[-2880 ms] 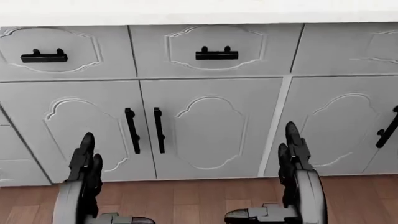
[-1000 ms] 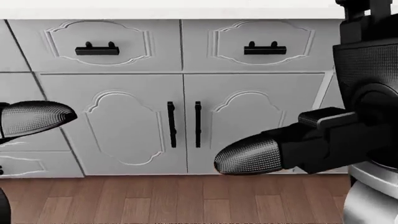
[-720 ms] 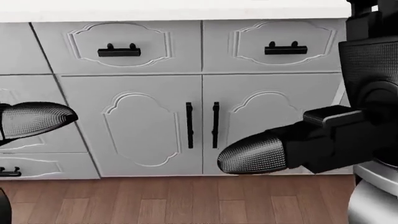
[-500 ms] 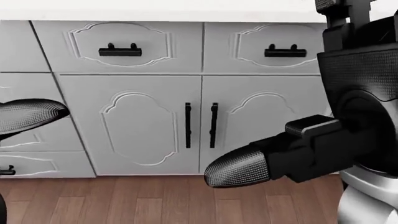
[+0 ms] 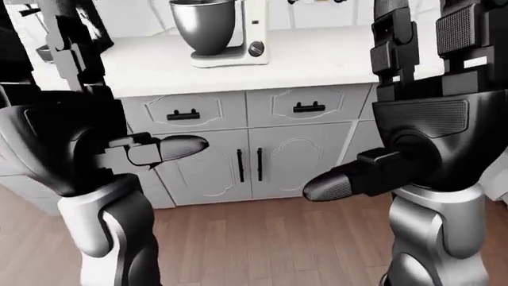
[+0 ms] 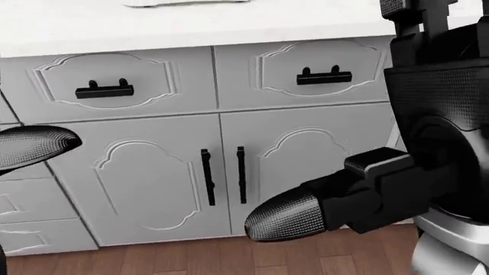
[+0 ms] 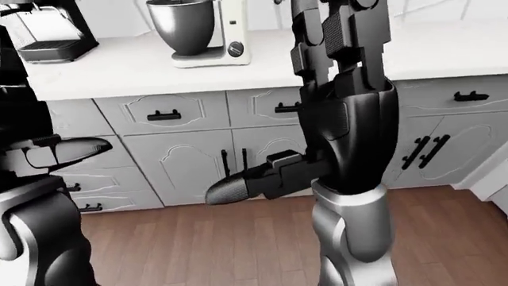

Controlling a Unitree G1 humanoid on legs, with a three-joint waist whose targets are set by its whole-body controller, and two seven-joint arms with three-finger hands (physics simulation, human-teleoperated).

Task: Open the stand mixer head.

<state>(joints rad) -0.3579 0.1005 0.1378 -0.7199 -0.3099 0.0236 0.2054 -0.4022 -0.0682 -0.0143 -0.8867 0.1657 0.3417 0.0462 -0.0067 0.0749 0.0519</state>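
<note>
2 raised arms fill the sides of both eye views, and neither robot hand touches anything yet. The stand mixer sits on the white worktop at the top of the left-eye view, its steel bowl under a head that is cropped by the frame edge, so whether it is tilted cannot be told. The left robot hand and right robot hand are lifted high with fingers running out of frame; whether they are spread or pressed together I cannot tell. By my judgement the task is barely begun: reaching the mixer and lifting its head remain.
</note>
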